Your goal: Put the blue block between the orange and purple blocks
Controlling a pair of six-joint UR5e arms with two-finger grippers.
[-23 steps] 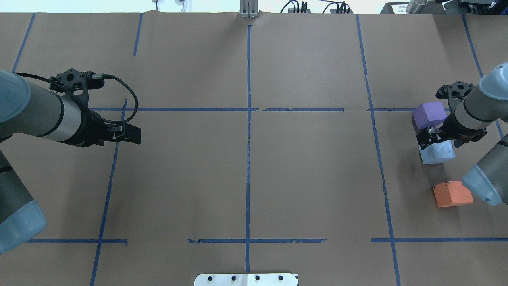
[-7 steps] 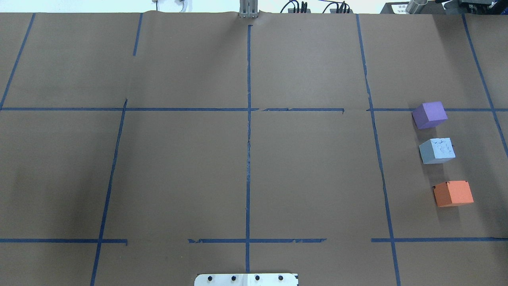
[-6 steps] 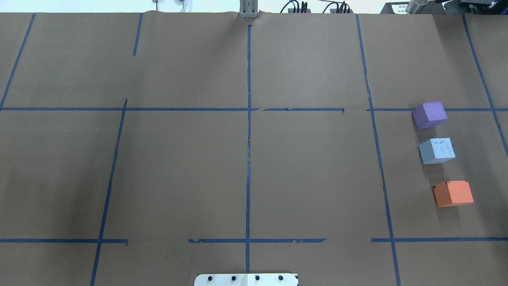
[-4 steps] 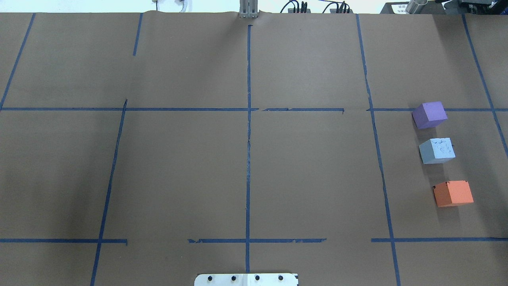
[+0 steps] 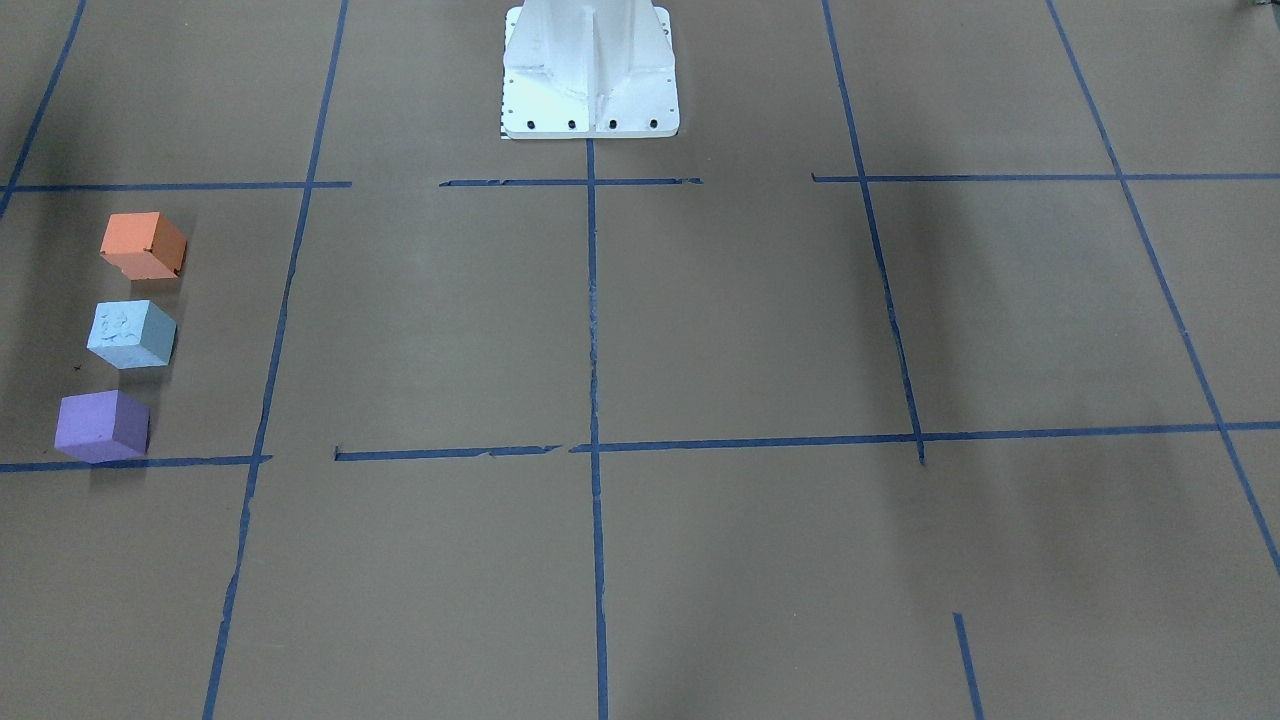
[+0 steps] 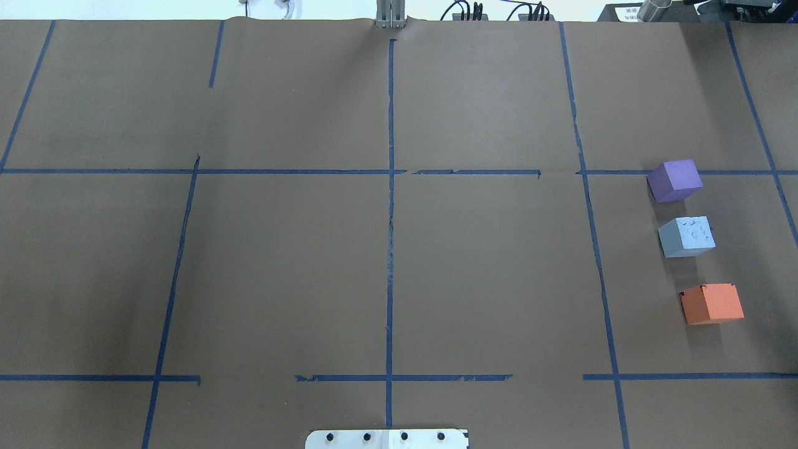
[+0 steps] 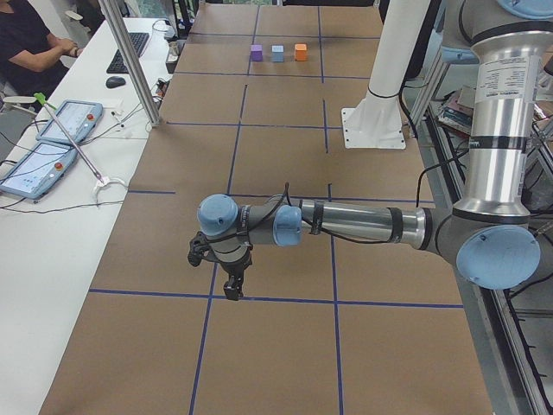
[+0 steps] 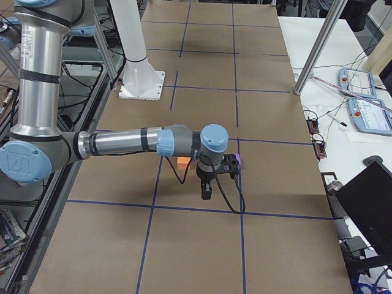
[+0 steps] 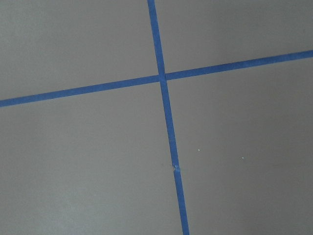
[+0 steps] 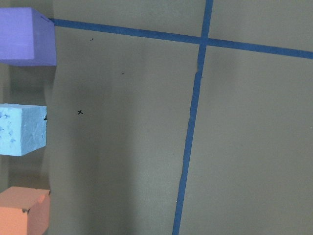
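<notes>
Blue block (image 6: 686,237) btwn orange block (image 6: 712,304), purple block (image 6: 674,180), left pincer (image 7: 231,294), right pincer (image 8: 206,196) side-view only, width can't tell

Overhead exterior: behind robot, looks forward and down; robot base (image 6: 386,438) at bottom edge. Front-facing: opposite side, steep, base at top. Both share purple block (image 6: 675,179), blue block (image 6: 686,236), orange block (image 6: 712,304). Side views: one at each end of the table (image 7: 285,156), looking lengthwise. Wrist cameras: close, facing the table; the right one catches the blocks' edges.
</notes>
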